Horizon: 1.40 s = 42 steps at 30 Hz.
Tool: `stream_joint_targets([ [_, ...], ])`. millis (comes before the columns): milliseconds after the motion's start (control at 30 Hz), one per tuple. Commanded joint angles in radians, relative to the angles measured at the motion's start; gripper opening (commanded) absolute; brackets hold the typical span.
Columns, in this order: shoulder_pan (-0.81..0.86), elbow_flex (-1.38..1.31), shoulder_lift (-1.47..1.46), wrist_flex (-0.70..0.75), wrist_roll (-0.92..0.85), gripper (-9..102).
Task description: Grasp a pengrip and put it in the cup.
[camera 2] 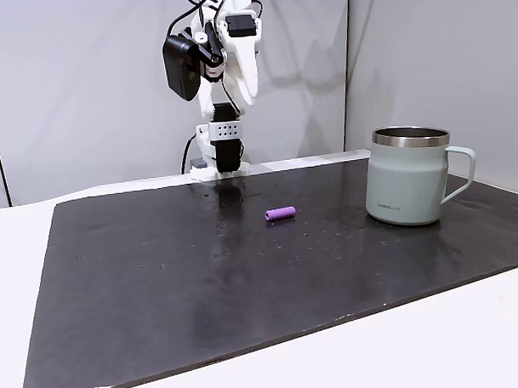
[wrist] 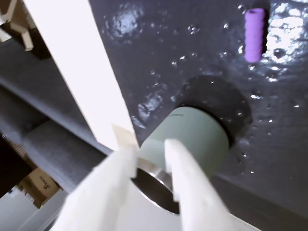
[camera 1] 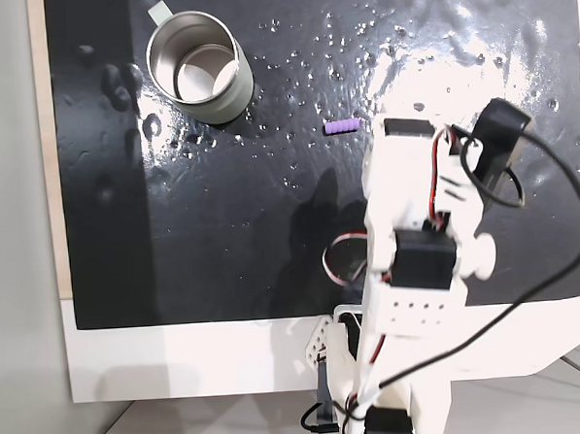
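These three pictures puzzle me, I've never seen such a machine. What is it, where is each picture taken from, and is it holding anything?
It is a small white robot arm standing at the edge of a black mat. One fixed view looks down from above, the other looks across the table from the side, and the wrist view comes from a camera riding on the arm itself. The two pale prongs there are the fingers of its gripper; they stand slightly apart with nothing between them. On the mat lie a tiny purple pengrip, on its side, and an upright grey-green cup with a handle, some way apart. The cup looks empty from above.
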Motion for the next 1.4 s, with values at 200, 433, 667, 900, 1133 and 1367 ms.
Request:
stream_joint_targets([
  [200, -0.023, -0.247, -0.284, 0.095, -0.083, 19],
  [433, -0.058, -0.173, -0.382, 0.034, -0.081, 20],
  [667, -0.100, -0.074, -0.430, -0.043, -0.092, 20],
  [900, -0.095, 0.066, -0.460, -0.140, -0.147, 22],
  [1133, -0.084, 0.132, -0.499, -0.235, -0.172, 22],
  [1367, -0.072, 0.121, -0.601, -0.290, -0.210, 21],
])
